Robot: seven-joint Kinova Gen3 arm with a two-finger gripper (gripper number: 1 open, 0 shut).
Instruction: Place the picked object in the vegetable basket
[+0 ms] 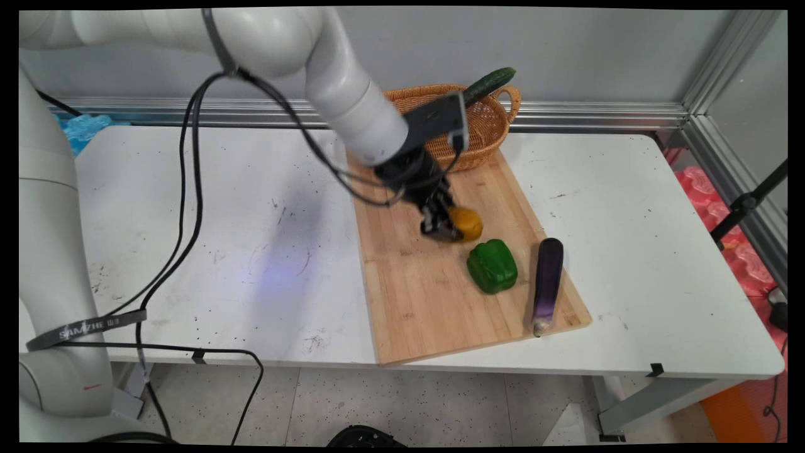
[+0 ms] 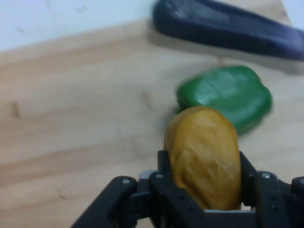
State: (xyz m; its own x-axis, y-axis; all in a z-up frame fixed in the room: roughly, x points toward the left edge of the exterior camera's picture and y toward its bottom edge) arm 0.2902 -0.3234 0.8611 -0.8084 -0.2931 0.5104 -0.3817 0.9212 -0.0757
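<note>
Nearest the main camera, a wooden cutting board point(image 1: 434, 296) lies on the white table point(image 1: 220, 251), one corner overhanging the table's near edge. Gripper point(image 1: 448, 221) is low over the board's middle, fingers point(image 2: 164, 166) clamped on either side of a yellow-brown potato point(image 1: 467, 223); hand view shows the potato point(image 2: 204, 154) seated between the pads. The potato is clear of the board. Green bell pepper point(image 1: 492, 266) sits on the board just beside the potato, toward the near side. Purple eggplant point(image 1: 548, 284) lies lengthwise along the board's right edge, beside the pepper. Wicker basket point(image 1: 487, 119) stands at the board's far end, cucumber point(image 1: 490, 83) leaning out over its rim.
</note>
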